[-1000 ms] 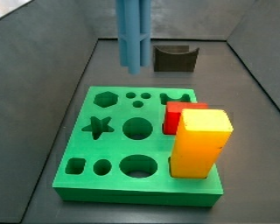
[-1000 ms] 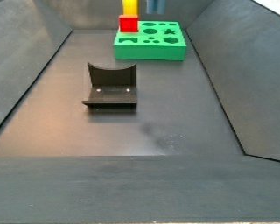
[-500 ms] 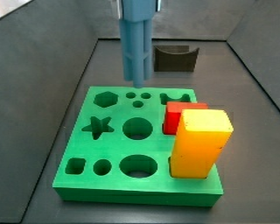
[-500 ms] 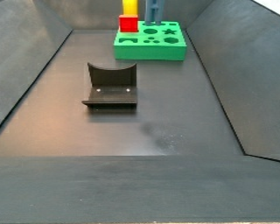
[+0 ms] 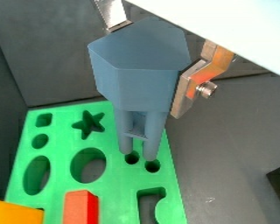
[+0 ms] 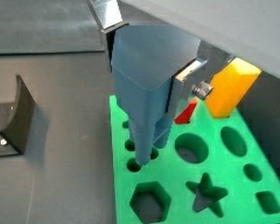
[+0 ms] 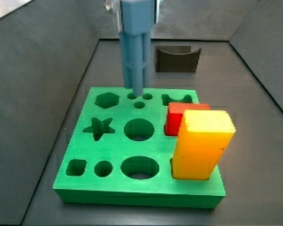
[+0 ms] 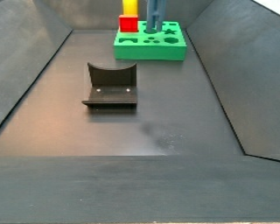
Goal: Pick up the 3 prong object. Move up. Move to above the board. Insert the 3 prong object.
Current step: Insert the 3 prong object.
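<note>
Lower than before, the gripper (image 5: 149, 70), clamped on the 3 prong object (image 7: 135, 48), reaches the board (image 7: 99, 181); slight misalignment could jam prongs against hole rims.

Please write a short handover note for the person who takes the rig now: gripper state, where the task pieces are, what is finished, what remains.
Gripper: shut on the 3 prong object, directly above the board, at its far edge.
3 prong object: blue, held upright; in both wrist views its prong tips are at the small round holes between the hexagon cut-out and the notched cut-out.
Board: green, on the floor; a yellow block and a red block stand in it.
Done: pick up, lift, move over the board.
Left: push the prongs fully down, then release. How deep they sit now cannot be told.
</note>
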Robot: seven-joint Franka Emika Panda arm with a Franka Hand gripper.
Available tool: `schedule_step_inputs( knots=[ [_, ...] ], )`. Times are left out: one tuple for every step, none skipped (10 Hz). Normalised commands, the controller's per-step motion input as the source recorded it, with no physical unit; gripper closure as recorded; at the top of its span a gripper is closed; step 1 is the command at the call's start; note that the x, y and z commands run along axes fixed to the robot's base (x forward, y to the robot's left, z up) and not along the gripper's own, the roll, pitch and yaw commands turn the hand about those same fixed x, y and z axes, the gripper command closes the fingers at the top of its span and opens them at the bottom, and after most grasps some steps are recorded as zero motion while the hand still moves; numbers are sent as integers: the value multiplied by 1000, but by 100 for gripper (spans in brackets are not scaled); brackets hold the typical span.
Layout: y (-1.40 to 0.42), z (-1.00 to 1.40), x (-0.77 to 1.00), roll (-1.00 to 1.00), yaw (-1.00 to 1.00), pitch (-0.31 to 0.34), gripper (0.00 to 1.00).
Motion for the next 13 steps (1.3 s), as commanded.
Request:
schedule_step_inputs(
  knots=[
    [74,-297,83,37,0,-3,100],
    [46,-274,83,20,0,-11,100],
    [17,-214,17,23,0,-6,100],
    [9,-197,0,21,0,-4,100],
    [20,-123,0,0,0,-7,100],
    [40,-100,0,0,0,0,100],
    [57,-46,69,0,0,0,100],
    [0,0,140,-46,0,0,100],
    [0,0,189,-13,0,0,100],
    [0,-9,177,-27,0,-17,100],
    [0,-29,154,-33,0,-36,100],
    [0,-80,154,-17,0,-44,100],
    [0,-100,111,-14,0,-54,100]
  ],
)
